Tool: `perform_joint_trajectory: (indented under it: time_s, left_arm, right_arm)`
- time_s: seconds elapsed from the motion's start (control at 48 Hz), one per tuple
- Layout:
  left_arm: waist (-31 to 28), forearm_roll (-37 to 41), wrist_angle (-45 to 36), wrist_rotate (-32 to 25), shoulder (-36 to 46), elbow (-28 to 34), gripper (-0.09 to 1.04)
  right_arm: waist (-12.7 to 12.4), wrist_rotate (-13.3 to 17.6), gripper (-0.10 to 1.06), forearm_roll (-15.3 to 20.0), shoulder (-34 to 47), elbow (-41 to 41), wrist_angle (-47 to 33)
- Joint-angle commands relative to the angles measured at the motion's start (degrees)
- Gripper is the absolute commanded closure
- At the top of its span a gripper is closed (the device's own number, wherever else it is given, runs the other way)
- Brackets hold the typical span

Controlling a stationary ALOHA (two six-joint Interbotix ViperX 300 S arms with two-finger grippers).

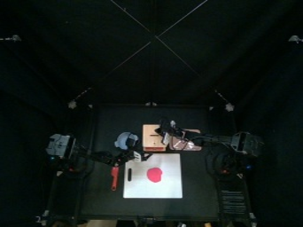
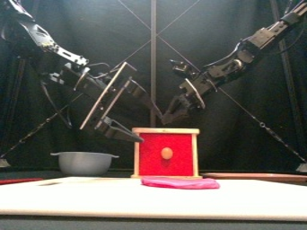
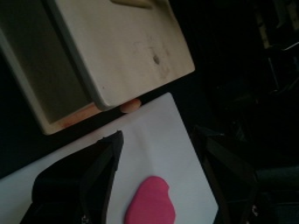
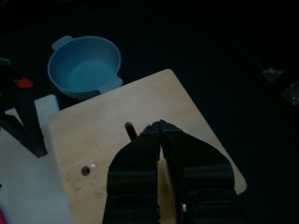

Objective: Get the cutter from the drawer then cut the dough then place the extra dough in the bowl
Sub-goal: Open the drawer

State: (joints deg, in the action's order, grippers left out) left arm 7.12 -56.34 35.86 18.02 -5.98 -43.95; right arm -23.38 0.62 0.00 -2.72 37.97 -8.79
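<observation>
Box [image 2: 166, 153] stands at mid-desk, behind the board [image 1: 173, 187]; its red drawer front faces forward and sits inside the box frame. Dough [image 1: 155, 175], a flat pink piece, lies on the board in front of the box, apart from it. Bowl [image 1: 127, 139] sits on the desk just left of the box, upright. A long red item [image 1: 115, 177] lies on the desk left of the board; type not resolvable. Left arm comes in from the left. The left pincer [image 3: 163, 144] is spread, nothing between the jaws, and is held over the board's rear part near the box's front left corner; the wrist view shows the dough and bare board between the jaws. Contact with the box: cannot tell. Right arm reaches in from the right and down over the box. The right pincer [image 4: 160, 128] has its jaws pressed together, gripping nothing visible, with the tips over the wooden top just beside the slot. Whether the tips touch the top: cannot tell.
</observation>
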Motion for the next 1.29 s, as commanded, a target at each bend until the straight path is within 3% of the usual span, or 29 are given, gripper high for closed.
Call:
perform_joint_trajectory:
  time_s: [0.021,0.646,1.292]
  left_arm:
    - [-0.2,-1.1,0.2,0.0,-1.1,2.4,0.0]
    - [-0.4,-4.0,0.2,0.1,-7.4,9.7,0.0]
    - [-2.8,-6.3,0.2,0.1,-9.0,9.2,0.0]
  right_arm:
    - [-0.2,-0.1,0.94,-0.2,0.6,-2.8,1.2]
    - [-0.9,-0.1,0.94,-0.4,2.5,-4.0,8.0]
    - [-0.6,0.0,0.94,0.0,3.3,-3.9,10.5]
